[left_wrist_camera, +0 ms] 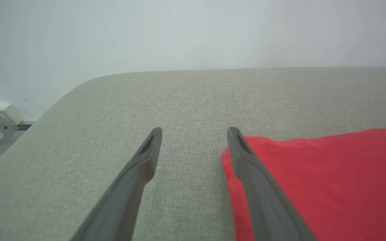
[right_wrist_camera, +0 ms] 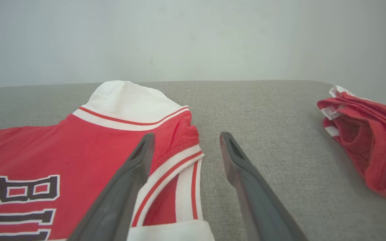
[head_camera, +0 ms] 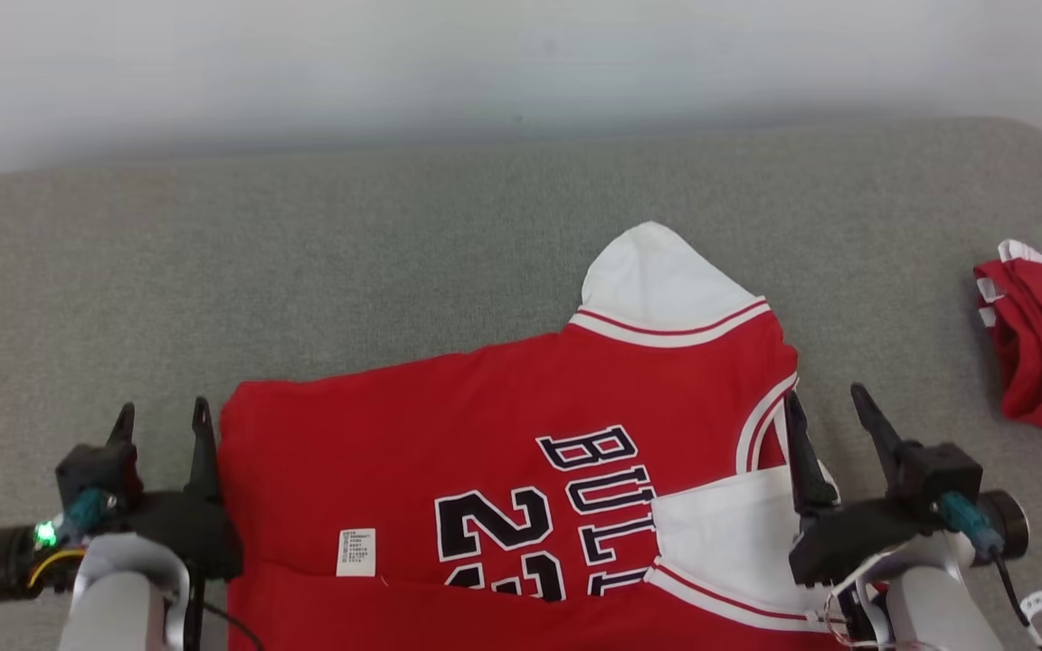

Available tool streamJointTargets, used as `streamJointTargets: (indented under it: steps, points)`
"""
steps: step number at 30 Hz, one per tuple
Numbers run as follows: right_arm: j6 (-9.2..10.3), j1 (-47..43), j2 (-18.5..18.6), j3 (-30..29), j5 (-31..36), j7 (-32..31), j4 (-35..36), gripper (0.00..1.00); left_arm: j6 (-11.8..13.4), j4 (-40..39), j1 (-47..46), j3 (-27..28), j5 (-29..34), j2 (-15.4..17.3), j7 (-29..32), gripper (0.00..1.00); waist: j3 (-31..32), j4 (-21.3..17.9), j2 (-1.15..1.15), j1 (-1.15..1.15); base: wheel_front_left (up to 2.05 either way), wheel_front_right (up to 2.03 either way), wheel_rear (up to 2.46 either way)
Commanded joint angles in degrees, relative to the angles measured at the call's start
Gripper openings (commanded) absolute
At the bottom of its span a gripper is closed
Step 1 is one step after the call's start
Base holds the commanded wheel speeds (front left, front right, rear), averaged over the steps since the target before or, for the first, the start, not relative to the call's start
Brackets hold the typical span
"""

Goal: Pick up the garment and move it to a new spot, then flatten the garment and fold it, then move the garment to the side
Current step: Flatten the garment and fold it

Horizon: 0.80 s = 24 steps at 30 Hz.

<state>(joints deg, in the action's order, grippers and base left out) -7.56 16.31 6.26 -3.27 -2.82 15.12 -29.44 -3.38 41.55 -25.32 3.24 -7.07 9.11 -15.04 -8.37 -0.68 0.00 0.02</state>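
Red basketball jersey (head_camera: 503, 434) with white trim, white sleeves and black-and-white lettering lies spread on a grey woven fabric surface (head_camera: 394, 253), in the near middle of it and a little to the right. It is laid sideways: its plain red hem end points left and its collar end points right. One white sleeve (head_camera: 657, 276), edged with a red stripe, sticks out on the far side. The other white sleeve (head_camera: 729, 533) is folded in over the red body at the near right, partly covering the lettering. A small white printed label (head_camera: 356, 551) lies on the red cloth near the left end, just above a fold line that runs along the near edge.

The left gripper (head_camera: 164, 411) sits at the jersey's left end with its two dark fingers spread wide and nothing between them; its right finger lines up with the edge of the red cloth, and whether it touches cannot be told. The right gripper (head_camera: 824, 393) is at the jersey's right end, its fingers likewise spread apart and holding nothing. Its left finger lies over the striped collar trim and its right finger over bare grey fabric.

A second red garment with white trim (head_camera: 1041, 344) lies bunched at the far right, well apart from the jersey. A pale wall (head_camera: 485, 54) rises behind the surface.
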Motion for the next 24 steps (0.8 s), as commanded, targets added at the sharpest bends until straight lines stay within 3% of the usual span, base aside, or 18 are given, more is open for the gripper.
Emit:
streamJointTargets:
  steps: [1, 18, 19, 20, 21, 22, 23, 24]
  points:
    - [0.18, 1.05, 0.30, 0.39, -0.09, -0.03, 0.11, 1.00, -0.08, 1.45, -1.81, -0.40, 0.04, 0.12, -0.02, 1.00, -2.76, -0.58, 0.00, -0.02, 0.00, 0.00, 0.00]
    - [0.18, 8.76, 2.41, 3.87, -0.12, -0.03, 0.75, 1.00, 0.14, 16.82, -12.19, -3.84, 1.15, 0.28, -0.07, 1.00, -7.15, -2.20, 0.00, -0.02, 0.00, 0.00, 0.00]
    - [0.18, 9.26, 2.63, 4.17, -0.15, -0.03, 0.67, 1.00, 0.21, 17.29, -12.44, -3.92, 1.12, 0.27, -0.07, 0.88, -7.24, -2.13, 0.00, -0.02, 0.00, 0.00, 0.00]
    - [0.18, 9.76, 2.82, 4.44, -0.29, -0.03, 0.58, 1.00, 0.18, 17.81, -12.68, -4.05, 1.15, 0.29, -0.08, 0.49, -7.30, -2.04, 0.00, -0.02, 0.00, 0.00, 0.00]
    - [0.18, 10.31, 3.10, 4.86, -0.41, -0.03, 0.53, 1.00, 0.25, 18.47, -13.02, -4.12, 1.16, 0.34, -0.07, 0.27, -7.34, -1.95, 0.00, -0.02, 0.00, 0.00, 0.00]
    - [0.18, 10.91, 3.34, 5.21, -0.55, -0.03, 0.41, 1.00, 0.23, 19.18, -13.27, -4.19, 1.10, 0.41, 0.14, 0.19, -7.37, -1.87, 0.00, -0.02, 0.00, 0.00, 0.00]
    - [0.18, 11.53, 3.66, 5.56, -0.72, -0.02, 0.36, 1.00, 0.16, 19.97, -13.53, -4.34, 1.06, 0.43, 0.75, 0.00, -7.40, -1.78, 0.00, -0.02, 0.00, 0.00, 0.00]
    - [0.18, 12.26, 3.91, 5.93, -0.84, -0.03, 0.32, 1.00, 0.03, 20.80, -13.85, -4.48, 0.92, 0.38, 1.18, 0.00, -7.40, -1.69, 0.00, -0.02, 0.00, 0.00, 0.00]
